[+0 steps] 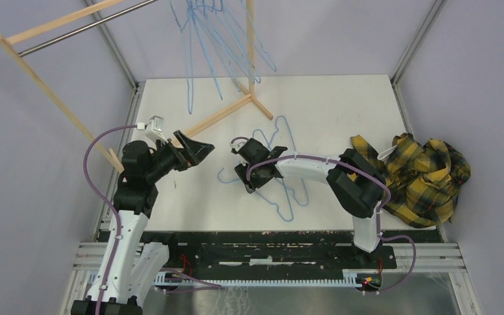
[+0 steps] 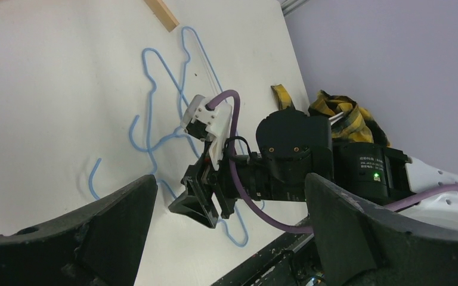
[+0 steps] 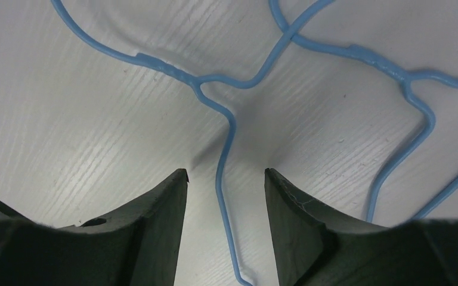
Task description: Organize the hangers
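Several light-blue wire hangers (image 1: 205,39) hang from the rod at the top. More hangers (image 1: 285,119) lie tangled flat on the white table near its middle. My right gripper (image 1: 241,164) is low over their left end. In the right wrist view its jaws (image 3: 225,173) are open, straddling one hanger's shoulder wire (image 3: 170,69) with a gap on each side. My left gripper (image 1: 200,149) hovers to the left, wide open and empty. It faces the right gripper (image 2: 200,205) and the table hangers (image 2: 132,134).
A wooden rack (image 1: 59,23) with a metal rod (image 1: 85,29) stands at the back left, its foot (image 1: 223,115) reaching toward the table's middle. A yellow-and-black plaid cloth (image 1: 420,174) is heaped at the right edge. Purple cables loop along both arms.
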`<action>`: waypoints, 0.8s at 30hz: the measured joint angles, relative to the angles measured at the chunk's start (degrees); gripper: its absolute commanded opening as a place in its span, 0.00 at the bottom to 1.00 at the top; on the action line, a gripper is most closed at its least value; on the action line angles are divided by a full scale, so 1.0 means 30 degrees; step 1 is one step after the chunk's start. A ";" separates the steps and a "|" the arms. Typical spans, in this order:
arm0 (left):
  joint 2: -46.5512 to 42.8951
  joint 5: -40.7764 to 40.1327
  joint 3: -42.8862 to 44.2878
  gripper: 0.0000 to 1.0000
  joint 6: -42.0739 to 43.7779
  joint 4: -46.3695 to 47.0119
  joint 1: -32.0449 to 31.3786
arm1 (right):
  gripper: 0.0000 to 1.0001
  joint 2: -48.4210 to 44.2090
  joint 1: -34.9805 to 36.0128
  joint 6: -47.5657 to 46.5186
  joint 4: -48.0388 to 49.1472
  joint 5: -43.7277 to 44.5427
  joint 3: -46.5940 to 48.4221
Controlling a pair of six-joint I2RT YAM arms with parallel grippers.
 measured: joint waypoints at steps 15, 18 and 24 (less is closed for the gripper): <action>-0.1151 0.0211 -0.0852 0.98 0.0015 -0.0306 0.0000 | 0.01 0.1668 0.0138 0.0678 0.0823 0.1202 0.1727; -0.1304 0.0364 -0.0852 0.97 0.0022 -0.0481 0.0000 | 0.01 0.1202 0.0226 0.0976 0.1523 0.1705 0.0984; -0.1982 0.0838 -0.1508 0.94 0.0007 -0.0408 0.0000 | 0.01 -0.1967 -0.0488 0.2718 0.3104 0.1362 -0.2040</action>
